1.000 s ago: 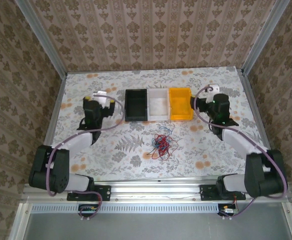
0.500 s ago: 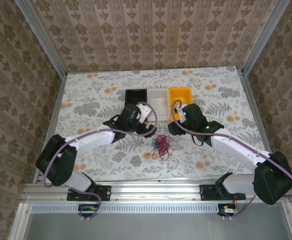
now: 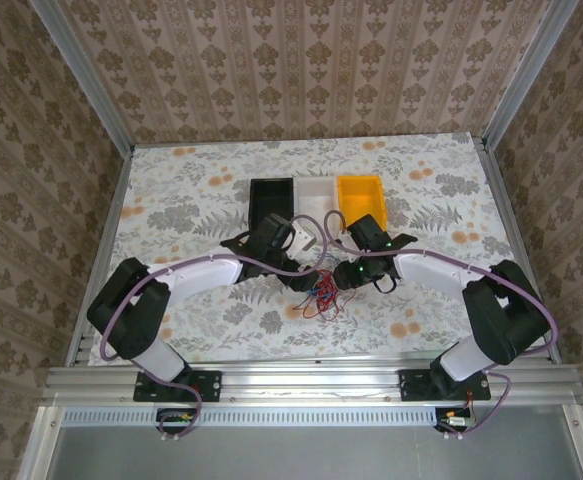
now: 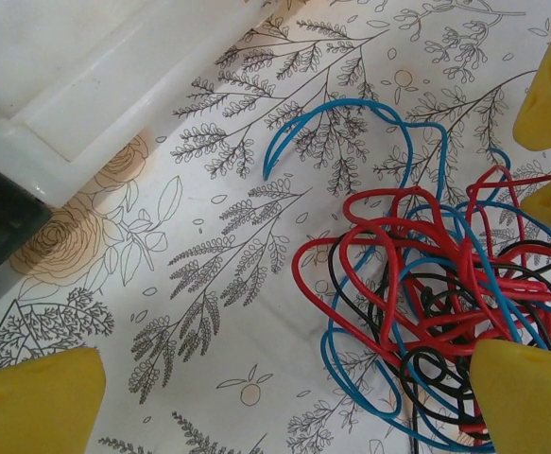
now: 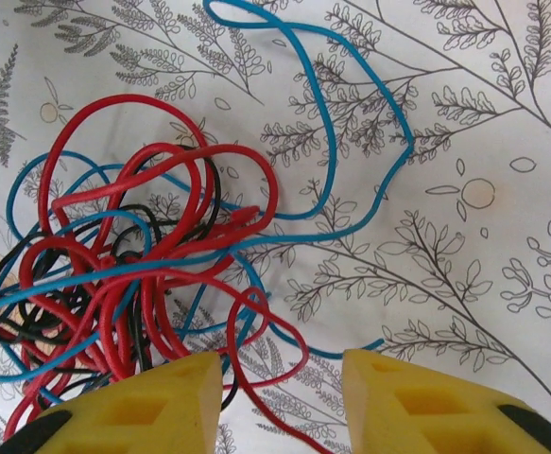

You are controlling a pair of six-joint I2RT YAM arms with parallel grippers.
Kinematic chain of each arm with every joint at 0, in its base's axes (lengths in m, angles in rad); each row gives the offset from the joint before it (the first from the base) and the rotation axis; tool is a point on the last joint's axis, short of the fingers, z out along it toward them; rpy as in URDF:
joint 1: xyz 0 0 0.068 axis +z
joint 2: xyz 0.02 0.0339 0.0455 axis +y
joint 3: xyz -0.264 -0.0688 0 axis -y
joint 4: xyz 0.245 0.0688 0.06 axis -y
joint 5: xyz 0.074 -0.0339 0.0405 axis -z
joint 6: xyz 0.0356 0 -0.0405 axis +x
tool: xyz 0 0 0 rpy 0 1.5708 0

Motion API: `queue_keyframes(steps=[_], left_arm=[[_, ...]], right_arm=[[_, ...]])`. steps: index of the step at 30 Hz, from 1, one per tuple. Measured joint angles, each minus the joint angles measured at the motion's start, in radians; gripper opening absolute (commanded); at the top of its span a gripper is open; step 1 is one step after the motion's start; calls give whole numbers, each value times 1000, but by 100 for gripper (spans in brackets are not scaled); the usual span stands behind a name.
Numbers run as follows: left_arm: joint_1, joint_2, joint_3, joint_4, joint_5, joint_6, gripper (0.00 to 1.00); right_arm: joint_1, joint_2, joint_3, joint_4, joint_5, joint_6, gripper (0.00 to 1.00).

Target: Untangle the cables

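Patterned wallpaper encloses a desk covered in a floral print. From above, a black bin (image 3: 272,209), a white bin (image 3: 314,206) and an orange bin (image 3: 361,205) sit in a row at the middle of the desk, toward its far edge. The cables (image 3: 321,295) lie in one loose tangle just nearer than the bins. Both arms reach in over the tangle, the left end effector (image 3: 306,241) at its far-left side and the right end effector (image 3: 347,272) touching its right side.

In the left wrist view, the left end effector (image 4: 284,383) is released, fingers spread wide. The tangle (image 4: 436,284) crowds against its right finger, with bare desk in most of the gap. A blue loop (image 4: 341,112) arcs out toward the white bin.

In the right wrist view, the right end effector (image 5: 280,383) has a moderate gap, clamping nothing. A red loop (image 5: 256,374) lies in that gap. The bulk of the tangle sits ahead and to its left, so I judge the right arm better placed to pinch a strand.
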Motion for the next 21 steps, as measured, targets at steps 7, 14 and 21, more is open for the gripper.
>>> queue_keyframes(steps=[7,14,21], left_arm=[[-14,43,68,-42,1,29,95],[-47,108,180,-76,20,59,95],[-54,164,209,-77,35,72,93]], right_arm=[[-2,4,27,-20,4,-8,0],[-29,-58,39,-28,3,2,0],[-92,-183,60,3,4,60,0]])
